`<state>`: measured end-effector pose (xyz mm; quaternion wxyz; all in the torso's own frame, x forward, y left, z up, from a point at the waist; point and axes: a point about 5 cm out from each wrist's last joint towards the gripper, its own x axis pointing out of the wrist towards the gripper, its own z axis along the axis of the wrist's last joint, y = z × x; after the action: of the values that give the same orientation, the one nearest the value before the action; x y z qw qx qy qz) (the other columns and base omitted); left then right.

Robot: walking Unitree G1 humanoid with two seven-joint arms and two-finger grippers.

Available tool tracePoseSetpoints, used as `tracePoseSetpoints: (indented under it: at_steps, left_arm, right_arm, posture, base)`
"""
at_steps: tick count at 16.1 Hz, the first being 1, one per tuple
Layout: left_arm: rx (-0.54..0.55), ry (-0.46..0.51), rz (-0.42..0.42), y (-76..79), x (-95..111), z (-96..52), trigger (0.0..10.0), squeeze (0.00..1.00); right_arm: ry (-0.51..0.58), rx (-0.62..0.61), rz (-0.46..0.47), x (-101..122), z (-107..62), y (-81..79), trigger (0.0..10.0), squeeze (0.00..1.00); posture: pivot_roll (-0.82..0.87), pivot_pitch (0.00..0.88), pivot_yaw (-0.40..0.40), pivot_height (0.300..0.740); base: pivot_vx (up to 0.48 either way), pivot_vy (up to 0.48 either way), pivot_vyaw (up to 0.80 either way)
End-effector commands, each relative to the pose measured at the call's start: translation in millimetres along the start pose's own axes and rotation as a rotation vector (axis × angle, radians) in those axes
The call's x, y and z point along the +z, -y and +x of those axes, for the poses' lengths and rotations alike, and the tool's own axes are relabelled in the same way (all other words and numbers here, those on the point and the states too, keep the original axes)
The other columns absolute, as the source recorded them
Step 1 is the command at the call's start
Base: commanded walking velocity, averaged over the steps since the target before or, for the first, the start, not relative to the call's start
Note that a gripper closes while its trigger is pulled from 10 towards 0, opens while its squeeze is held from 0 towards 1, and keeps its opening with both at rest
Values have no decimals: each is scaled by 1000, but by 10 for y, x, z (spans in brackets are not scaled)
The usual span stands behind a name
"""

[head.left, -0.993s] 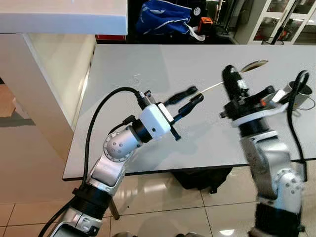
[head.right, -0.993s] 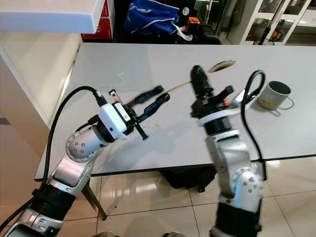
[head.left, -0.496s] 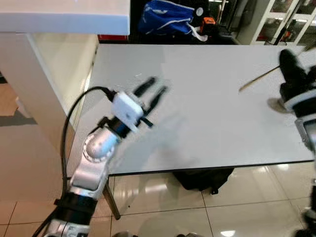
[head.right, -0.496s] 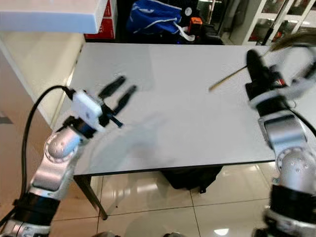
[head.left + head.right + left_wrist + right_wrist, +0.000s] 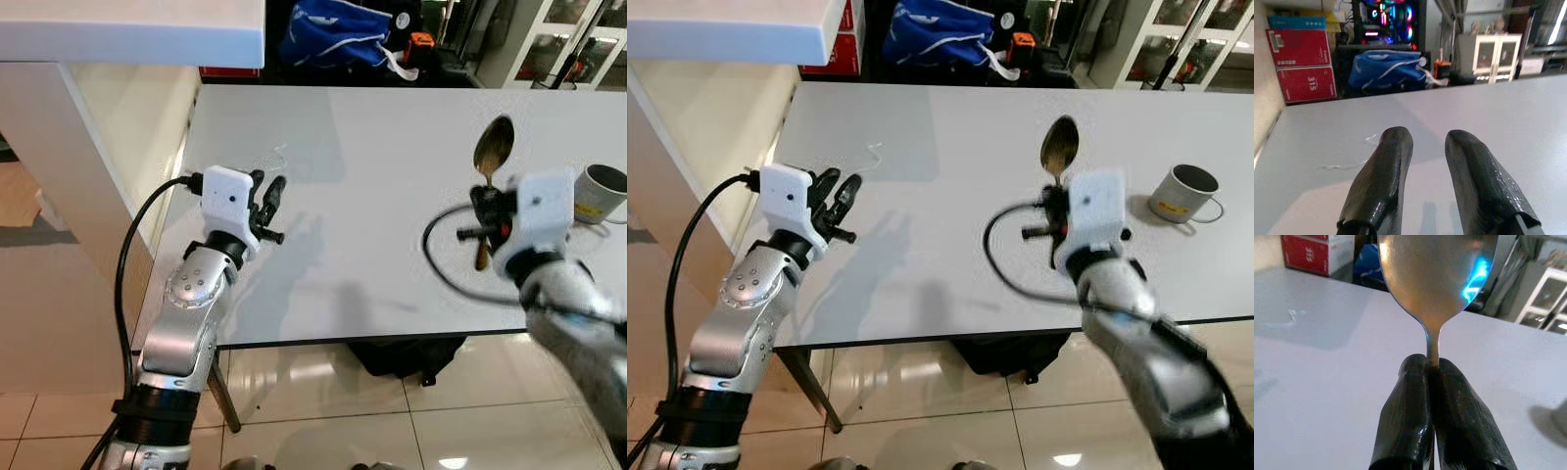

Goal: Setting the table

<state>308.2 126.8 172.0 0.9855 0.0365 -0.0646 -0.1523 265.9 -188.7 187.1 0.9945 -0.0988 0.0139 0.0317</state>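
The right claw (image 5: 1429, 374) is clamped on the spoon (image 5: 1059, 145) held above the white tabletop (image 5: 940, 127), the left claw (image 5: 1425, 161) released; the carrying step appears underway, next calling for lowering it near the mug (image 5: 1183, 193).

Setting: domestic interior, dining or living area of a home. Evidence: long white table (image 5: 392, 196) over glossy cream floor tiles (image 5: 323, 431); metal mug (image 5: 600, 193) standing on the table just beyond the right gripper (image 5: 1431, 369), which pinches a spoon (image 5: 1437, 269) upright; white counter slab (image 5: 127, 29) on a cream base beside the left gripper (image 5: 1425, 156). Beyond the table's far edge, ahead of both grippers: blue bag (image 5: 1386, 68), red cartons (image 5: 1300, 61) stacked against the wall, a computer case lit in coloured lights (image 5: 1391, 14), and a white glass-door cabinet (image 5: 1488, 54). A dark bag (image 5: 402, 352) lies on the floor under the table.
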Motion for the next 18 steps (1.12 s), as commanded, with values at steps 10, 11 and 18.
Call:
tracePoseSetpoints:
  at_steps: [10, 11, 18]
  left_arm:
    - [58, -52, 22, 25, -26, -41, 10000, 0]
    - [52, -44, 27, 47, -11, -38, 10000, 0]
    - [32, -37, 45, 90, 1, -27, 10000, 0]
  right_arm:
    - [-42, -74, 6, -327, -20, -69, 10000, 0]
    - [-41, -80, 13, -338, -17, -65, 10000, 0]
    - [-84, -86, 35, -438, -42, -67, 10000, 0]
  posture:
    - [-7, 13, -25, 740]
    - [-8, 9, -25, 740]
    - [-11, 10, -23, 740]
  base:
    - [0, -480, 291]
    - [0, -480, 800]
    - [0, -480, 0]
